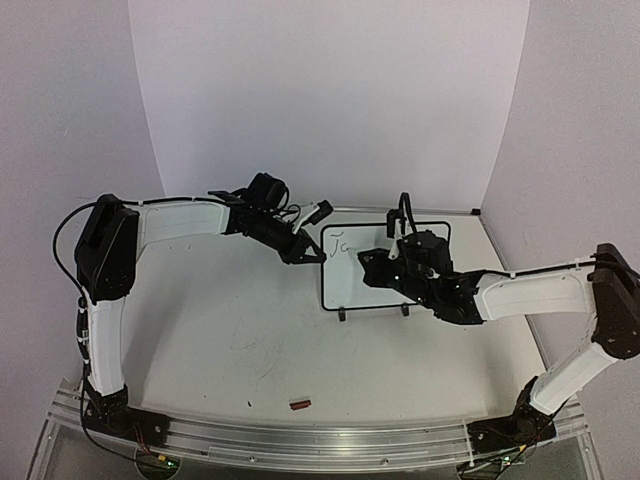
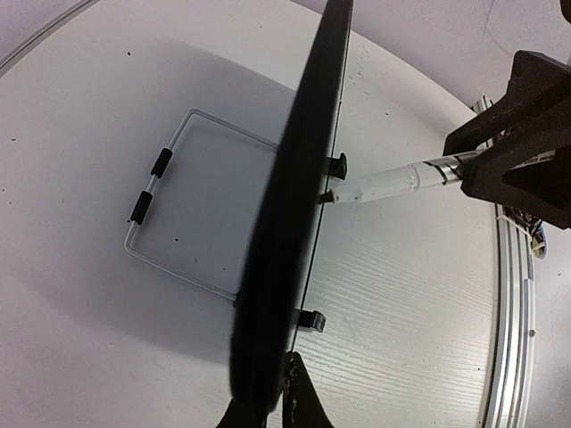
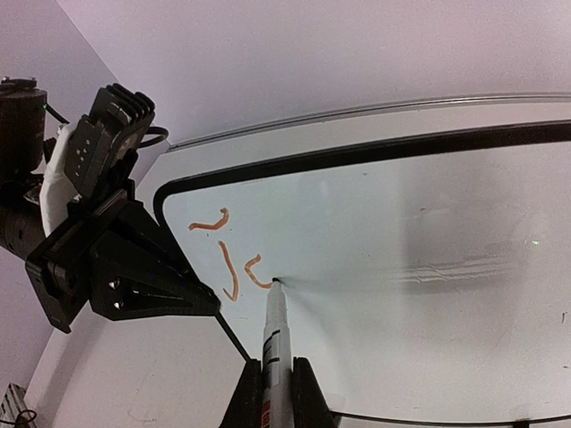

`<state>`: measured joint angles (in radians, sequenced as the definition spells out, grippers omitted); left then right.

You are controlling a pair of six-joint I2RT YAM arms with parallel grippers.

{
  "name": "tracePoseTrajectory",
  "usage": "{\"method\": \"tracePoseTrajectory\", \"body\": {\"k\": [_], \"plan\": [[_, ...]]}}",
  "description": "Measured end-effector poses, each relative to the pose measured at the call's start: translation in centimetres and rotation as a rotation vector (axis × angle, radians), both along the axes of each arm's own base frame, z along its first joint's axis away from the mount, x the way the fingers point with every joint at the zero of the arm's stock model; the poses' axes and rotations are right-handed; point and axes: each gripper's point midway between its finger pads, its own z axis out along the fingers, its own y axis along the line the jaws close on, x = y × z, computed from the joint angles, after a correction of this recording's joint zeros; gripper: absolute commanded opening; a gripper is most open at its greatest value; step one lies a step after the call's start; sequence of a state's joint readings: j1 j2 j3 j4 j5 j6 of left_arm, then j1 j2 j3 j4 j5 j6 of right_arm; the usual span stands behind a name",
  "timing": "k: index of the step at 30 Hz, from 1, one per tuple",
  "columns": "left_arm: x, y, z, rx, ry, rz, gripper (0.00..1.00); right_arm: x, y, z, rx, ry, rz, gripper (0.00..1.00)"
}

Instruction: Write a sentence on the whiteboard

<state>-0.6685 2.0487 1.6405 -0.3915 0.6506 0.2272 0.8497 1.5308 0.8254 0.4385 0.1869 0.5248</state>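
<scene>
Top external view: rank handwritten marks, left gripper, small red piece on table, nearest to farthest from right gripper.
1. Thin handwritten marks, upper left of white whiteboard.
2. Left gripper, its left edge.
3. Small red piece, front of table.

Arms (image 1: 180, 220): white links, black joints, black cables.

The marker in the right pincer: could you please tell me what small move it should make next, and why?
Probably curve the marker tip round to close the second letter: only a J and an open curl are written, the tip sits on the whiteboard at the curl's end, and the left pincer clamps the board's edge.
</scene>
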Motion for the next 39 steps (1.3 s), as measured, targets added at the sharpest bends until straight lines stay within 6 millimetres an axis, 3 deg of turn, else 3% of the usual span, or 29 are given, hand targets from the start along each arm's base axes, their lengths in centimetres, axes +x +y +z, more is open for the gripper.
{"method": "tracePoseTrajectory", "body": {"k": [17,29,39], "plan": [[0.0,0.0,0.0,0.0,0.0,-0.001,0.0,0.0,0.1,0.6,0.008,-0.009,0.011,0.0],[0.0,0.0,0.0,0.0,0.0,-0.002,0.0,-0.6,-0.3,3.3,0.067,-0.061,0.023,0.0],[0.0,0.0,0.0,0.0,0.0,-0.002,0.0,-0.6,-0.3,3.2,0.068,-0.061,0.022,0.0]]}}
